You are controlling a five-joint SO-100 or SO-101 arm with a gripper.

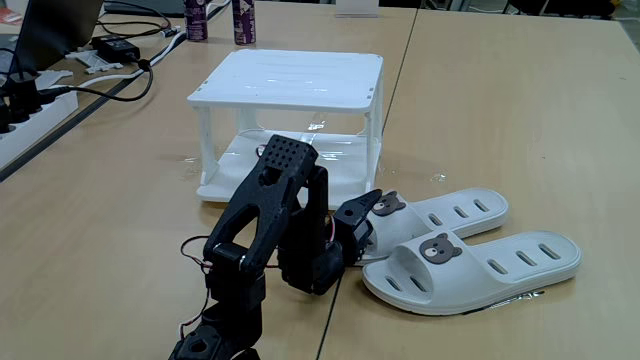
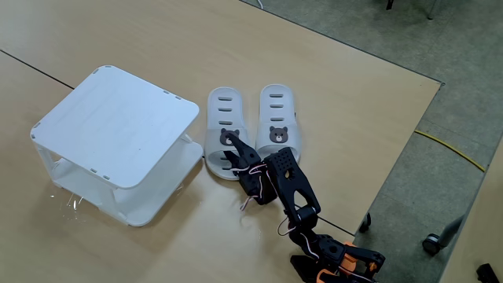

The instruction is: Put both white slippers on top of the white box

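Black arm (image 1: 270, 240) foreground, blocking near slipper (image 2: 224, 134); cables (image 1: 120, 65) behind.

Office or meeting-room setting. Large wood-laminate counter (image 1: 500, 100), several sections butted together with visible seams. Grey carpeted floor (image 2: 377, 31) beyond counter edge. Power strip (image 1: 25, 115) with plugs at left, black cables (image 1: 120, 85) and power adapter (image 1: 118, 47) nearby. Yellow cable (image 2: 452, 149) lying on carpet. Castor wheel (image 2: 431, 244) of rolling furniture at lower right. Two dark bottles (image 1: 220, 20) standing at far counter edge.
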